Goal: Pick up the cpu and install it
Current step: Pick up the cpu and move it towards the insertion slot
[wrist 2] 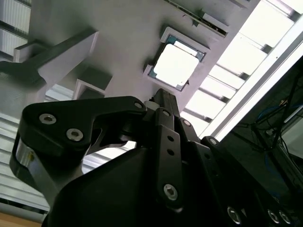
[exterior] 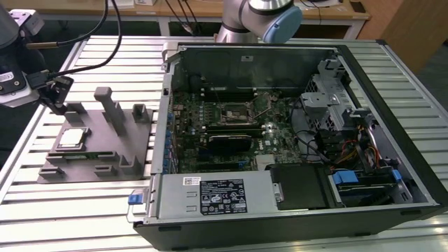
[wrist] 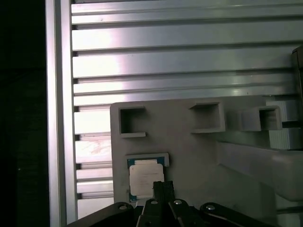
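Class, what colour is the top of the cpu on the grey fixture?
The cpu top is silver-grey with a pale rim, clearest in the first wrist view.

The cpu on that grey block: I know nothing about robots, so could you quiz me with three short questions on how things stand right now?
1. Fill in: the cpu lies flat on a grey holder to the exterior view's ___ of the computer case.
2. True or false: the cpu is already seated in the motherboard socket.
3. Pick one: the gripper is nearest to A) the power supply, B) the cpu, C) the drive cage.

Key: 1 left; 2 false; 3 B.
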{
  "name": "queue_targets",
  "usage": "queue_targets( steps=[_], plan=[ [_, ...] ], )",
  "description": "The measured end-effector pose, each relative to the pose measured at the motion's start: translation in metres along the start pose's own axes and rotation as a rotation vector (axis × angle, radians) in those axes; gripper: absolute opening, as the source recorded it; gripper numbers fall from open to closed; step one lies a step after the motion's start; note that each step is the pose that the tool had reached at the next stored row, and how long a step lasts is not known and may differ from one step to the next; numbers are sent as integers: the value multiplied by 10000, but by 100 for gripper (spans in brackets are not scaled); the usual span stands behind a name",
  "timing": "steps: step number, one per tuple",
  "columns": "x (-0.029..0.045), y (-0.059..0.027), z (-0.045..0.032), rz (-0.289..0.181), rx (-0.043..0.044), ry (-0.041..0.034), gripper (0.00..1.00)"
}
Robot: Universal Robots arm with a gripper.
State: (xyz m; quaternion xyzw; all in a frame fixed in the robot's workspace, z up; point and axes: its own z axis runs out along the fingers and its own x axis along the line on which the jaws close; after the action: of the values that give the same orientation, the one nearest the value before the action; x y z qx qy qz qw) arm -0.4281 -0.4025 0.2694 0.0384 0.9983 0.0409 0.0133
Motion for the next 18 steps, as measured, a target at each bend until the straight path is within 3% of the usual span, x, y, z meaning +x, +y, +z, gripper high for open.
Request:
queue_targets(
  steps=[10, 18],
  plan=[
    [47, -64, 96, 1, -2, -2, 11],
    [44, -198, 185, 1, -1, 5, 11]
  ],
)
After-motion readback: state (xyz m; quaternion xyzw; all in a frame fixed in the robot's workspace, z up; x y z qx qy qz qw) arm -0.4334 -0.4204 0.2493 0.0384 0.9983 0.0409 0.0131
